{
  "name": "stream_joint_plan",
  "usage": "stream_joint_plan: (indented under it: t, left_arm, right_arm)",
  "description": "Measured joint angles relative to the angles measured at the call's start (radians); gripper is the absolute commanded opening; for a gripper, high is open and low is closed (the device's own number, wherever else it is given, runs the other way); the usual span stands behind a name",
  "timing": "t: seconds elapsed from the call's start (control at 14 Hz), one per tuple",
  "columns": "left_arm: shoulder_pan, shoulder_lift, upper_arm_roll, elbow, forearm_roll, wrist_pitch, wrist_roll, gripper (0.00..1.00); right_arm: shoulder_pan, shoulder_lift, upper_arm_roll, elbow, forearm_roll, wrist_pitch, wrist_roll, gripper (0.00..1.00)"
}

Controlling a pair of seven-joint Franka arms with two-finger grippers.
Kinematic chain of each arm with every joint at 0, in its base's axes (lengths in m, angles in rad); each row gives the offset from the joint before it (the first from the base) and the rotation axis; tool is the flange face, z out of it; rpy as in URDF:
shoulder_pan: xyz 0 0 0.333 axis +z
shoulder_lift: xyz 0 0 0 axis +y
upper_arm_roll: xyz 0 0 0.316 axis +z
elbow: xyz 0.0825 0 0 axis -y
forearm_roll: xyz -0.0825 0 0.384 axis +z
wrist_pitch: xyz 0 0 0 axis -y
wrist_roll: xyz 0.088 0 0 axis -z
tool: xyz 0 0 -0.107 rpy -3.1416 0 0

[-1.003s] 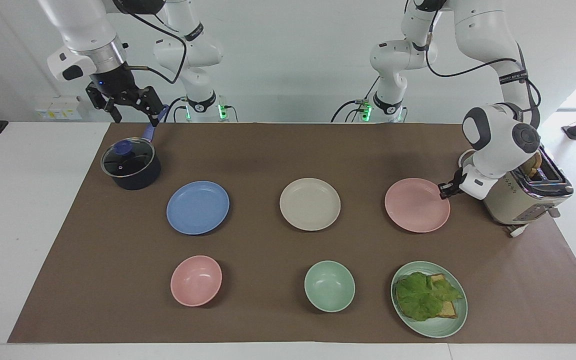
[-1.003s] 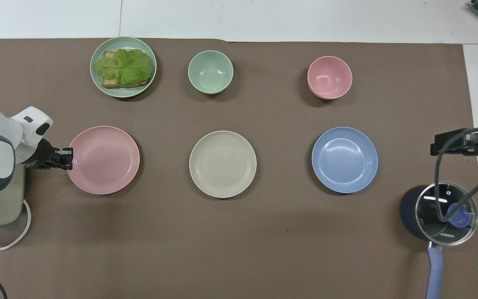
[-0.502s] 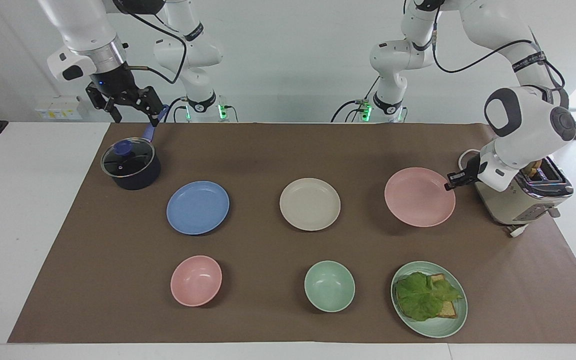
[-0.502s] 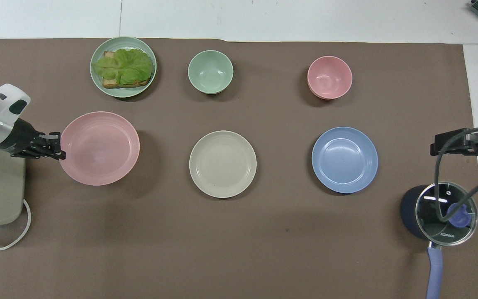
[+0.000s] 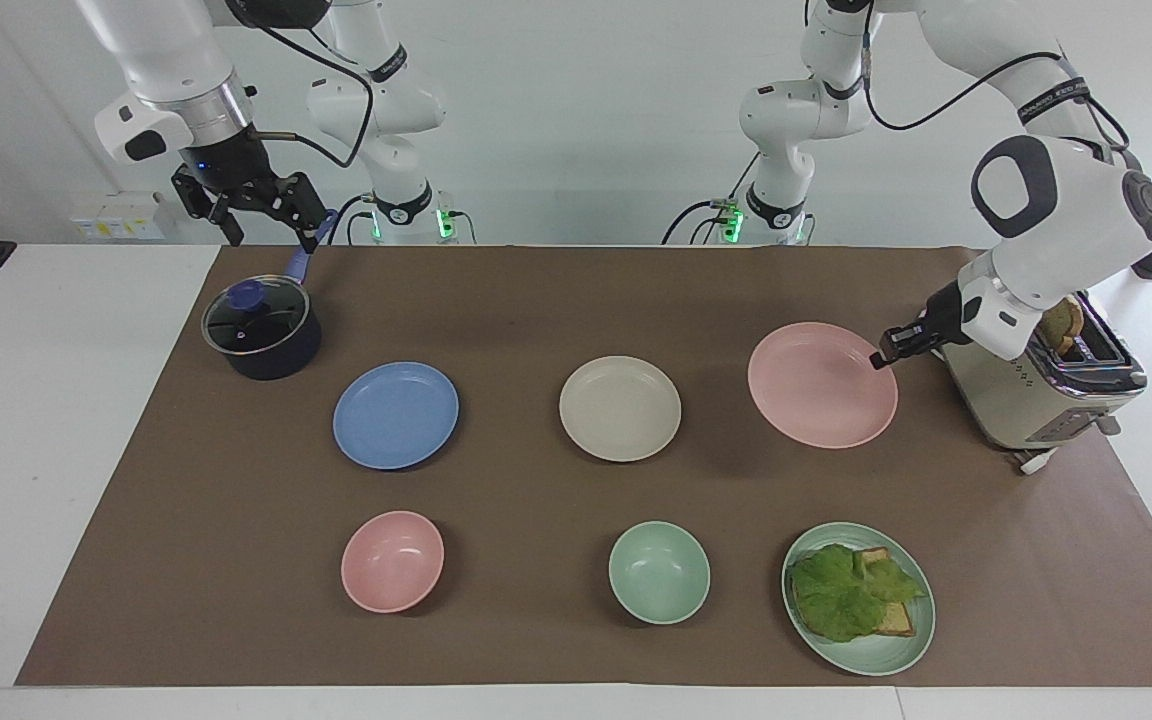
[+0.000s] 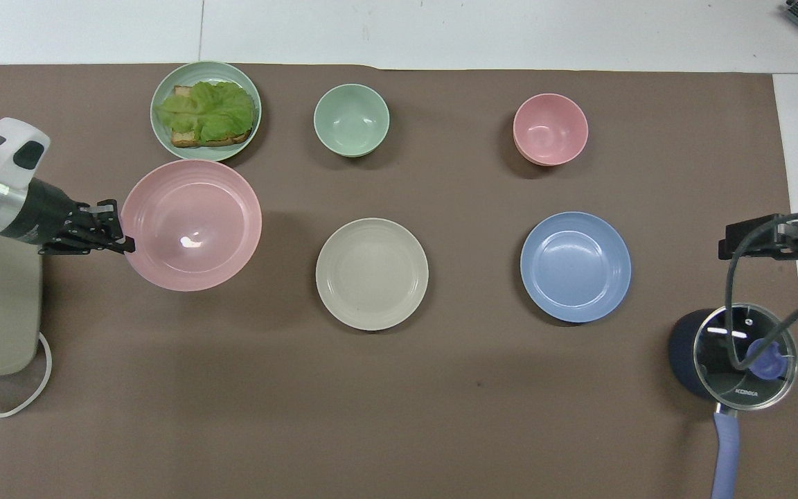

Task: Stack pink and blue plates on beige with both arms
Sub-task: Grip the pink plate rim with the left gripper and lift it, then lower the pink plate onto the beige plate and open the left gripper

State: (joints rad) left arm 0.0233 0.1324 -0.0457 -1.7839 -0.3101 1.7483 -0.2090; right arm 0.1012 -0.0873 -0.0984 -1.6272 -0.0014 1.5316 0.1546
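Nothing is stacked yet: the beige plate [image 5: 620, 408] sits bare at mid-desk and the blue plate [image 5: 395, 415] lies flat beside it toward the right arm's end. The pink plate [image 5: 822, 384] is airborne over the left arm's end of the desk, at 3 o'clock from the beige in the facing view. The left gripper [image 5: 883, 358] has its jaws clamped on the rim at the plate's 3 o'clock edge. The right gripper [image 5: 261, 215] waits above the pot [image 5: 261, 329], jaws apart.

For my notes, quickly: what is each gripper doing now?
Left gripper: shut on the pink plate, lifted.
Right gripper: open, empty, over the pot.
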Motion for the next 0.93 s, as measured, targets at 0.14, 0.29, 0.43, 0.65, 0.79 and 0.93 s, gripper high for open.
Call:
stream_joint_plan:
  t: [0.14,0.29,0.43,0.65,0.79,0.93]
  left_arm:
    - [-0.065,0.001,-0.006,-0.001,-0.022,0.026,-0.080,0.00]
    - [-0.121,0.001,-0.008,-0.001,-0.029,0.056,-0.140,0.00]
    - [-0.168,0.001,-0.009,-0.005,-0.030,0.072,-0.170,0.00]
    - [-0.243,-0.016,-0.010,-0.054,-0.057,0.154,-0.182,0.00]
    - [-0.309,-0.032,-0.010,-0.109,-0.074,0.239,-0.224,0.00]
    - [-0.372,-0.032,-0.011,-0.155,-0.075,0.329,-0.282,0.00]
  right_arm:
    - [0.000,0.000,0.000,0.000,0.000,0.000,0.000,1.00]
    - [0.000,0.000,0.000,0.000,0.000,0.000,0.000,1.00]
    - [0.000,0.000,0.000,0.000,0.000,0.000,0.000,1.00]
    - [0.000,0.000,0.000,0.000,0.000,0.000,0.000,1.00]
    - [0.000,0.000,0.000,0.000,0.000,0.000,0.000,1.00]
    - [0.000,0.000,0.000,0.000,0.000,0.000,0.000,1.00]
